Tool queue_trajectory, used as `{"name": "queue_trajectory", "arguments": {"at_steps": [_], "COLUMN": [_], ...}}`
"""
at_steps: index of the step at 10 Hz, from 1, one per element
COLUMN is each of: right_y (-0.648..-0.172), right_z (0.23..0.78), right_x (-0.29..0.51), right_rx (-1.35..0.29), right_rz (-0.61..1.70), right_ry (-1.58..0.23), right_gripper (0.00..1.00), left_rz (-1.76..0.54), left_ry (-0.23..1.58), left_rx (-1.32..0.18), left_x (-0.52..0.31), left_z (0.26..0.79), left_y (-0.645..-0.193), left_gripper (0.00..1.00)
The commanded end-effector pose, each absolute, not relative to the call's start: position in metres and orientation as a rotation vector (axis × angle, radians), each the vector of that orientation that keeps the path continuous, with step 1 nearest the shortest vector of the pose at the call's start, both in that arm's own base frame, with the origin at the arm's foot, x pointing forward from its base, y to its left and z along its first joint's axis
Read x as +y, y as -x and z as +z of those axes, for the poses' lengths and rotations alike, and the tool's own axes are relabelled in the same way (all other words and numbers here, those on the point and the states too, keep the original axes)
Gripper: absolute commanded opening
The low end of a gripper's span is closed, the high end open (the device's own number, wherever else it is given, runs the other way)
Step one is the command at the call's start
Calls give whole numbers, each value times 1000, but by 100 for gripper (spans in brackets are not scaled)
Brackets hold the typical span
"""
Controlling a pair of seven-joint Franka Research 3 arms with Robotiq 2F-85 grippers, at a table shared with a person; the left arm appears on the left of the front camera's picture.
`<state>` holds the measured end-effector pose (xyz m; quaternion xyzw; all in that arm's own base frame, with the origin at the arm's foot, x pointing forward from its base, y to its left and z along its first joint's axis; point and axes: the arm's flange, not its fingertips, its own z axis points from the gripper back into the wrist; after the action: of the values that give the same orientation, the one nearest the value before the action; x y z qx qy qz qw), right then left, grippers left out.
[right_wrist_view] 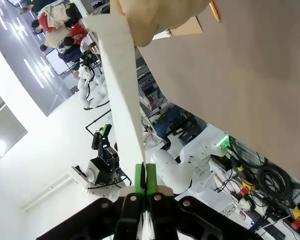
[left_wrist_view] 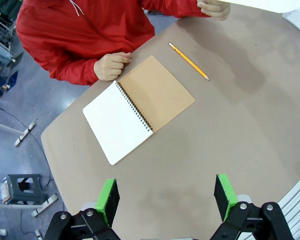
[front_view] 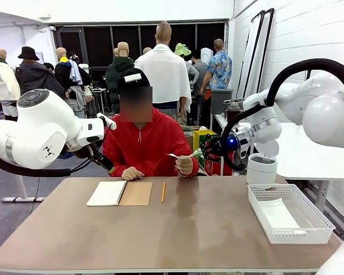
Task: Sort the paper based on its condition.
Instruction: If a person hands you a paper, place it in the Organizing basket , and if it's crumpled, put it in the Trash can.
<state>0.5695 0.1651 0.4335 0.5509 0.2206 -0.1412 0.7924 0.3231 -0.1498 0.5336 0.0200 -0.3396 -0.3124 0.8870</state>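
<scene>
Right fingers pinch paper held by person's hand.

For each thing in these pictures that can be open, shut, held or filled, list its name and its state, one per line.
Notebook: open, flat on the table.
Sheet of paper: held by the person's hand and the right gripper.
Left gripper: open.
Basket: holds white paper.
Pencil: lying loose.

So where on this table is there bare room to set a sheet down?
The widest free patch is the table surface on the robot's side, bordered by the notebook and pencil at the far side and the white basket on the right. It is crowded at the far edge, where the person's hand and the right gripper both hold the paper.
</scene>
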Motion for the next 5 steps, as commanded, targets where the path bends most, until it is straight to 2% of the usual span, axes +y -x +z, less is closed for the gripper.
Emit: {"name": "queue_trajectory", "arguments": {"at_steps": [1, 3, 5], "right_y": [-574, -569, -556], "right_z": [442, 452, 472], "right_x": [169, 162, 140], "right_rx": [499, 477, 367], "right_rz": [-297, -274, -202], "right_ry": [-1208, -1204, -1153], "right_gripper": [0, 0, 0], "left_rz": [-650, -650, -650], "left_ry": [-43, -43, -43], "left_rx": [-707, -707, -707], "left_x": [-150, -150, -150], "left_z": [534, 534, 534], "left_y": [-323, -323, -323], "left_gripper": [100, 100, 100]}}
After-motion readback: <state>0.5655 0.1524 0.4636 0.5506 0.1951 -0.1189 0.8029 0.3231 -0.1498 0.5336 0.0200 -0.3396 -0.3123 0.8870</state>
